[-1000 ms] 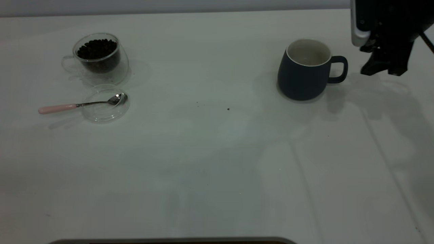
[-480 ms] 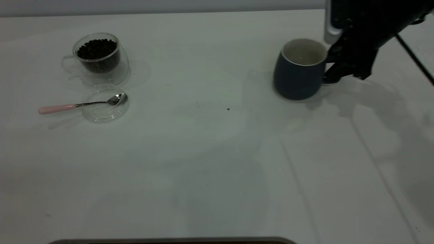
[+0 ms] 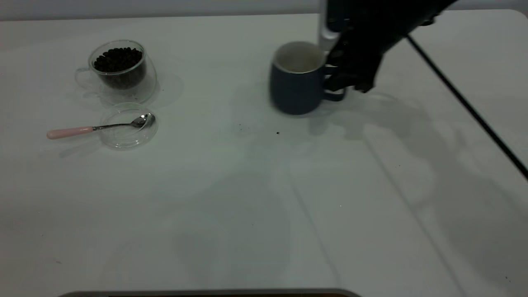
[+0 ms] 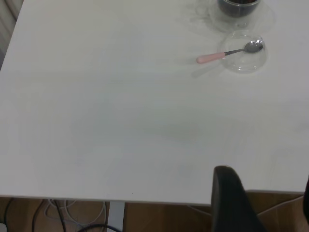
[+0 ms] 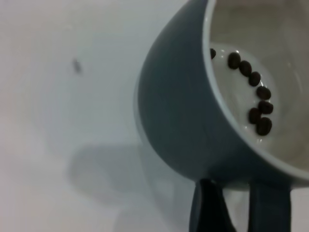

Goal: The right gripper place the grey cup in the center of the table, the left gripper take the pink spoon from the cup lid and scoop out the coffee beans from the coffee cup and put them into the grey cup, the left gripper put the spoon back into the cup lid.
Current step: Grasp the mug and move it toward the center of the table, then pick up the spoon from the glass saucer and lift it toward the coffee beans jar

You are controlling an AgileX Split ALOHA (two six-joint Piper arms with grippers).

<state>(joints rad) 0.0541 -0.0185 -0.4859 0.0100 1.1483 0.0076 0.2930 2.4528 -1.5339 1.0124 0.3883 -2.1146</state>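
Note:
The grey cup is right of the table's middle, near the back, with my right gripper mostly open at its handle. The right wrist view shows several coffee beans inside the grey cup, with my right gripper at the handle. At the left, the glass coffee cup holds beans. In front of it the pink spoon lies with its bowl in the clear cup lid. My left gripper hangs open past the table's edge, far from the spoon and lid.
A few dark crumbs lie on the white table in front of the grey cup. A black cable from the right arm runs across the right side. A dark edge shows at the front.
My right gripper closed in on the grey cup's handle and has pushed the cup leftward toward the table's middle. The spoon, lid and coffee cup have not moved.

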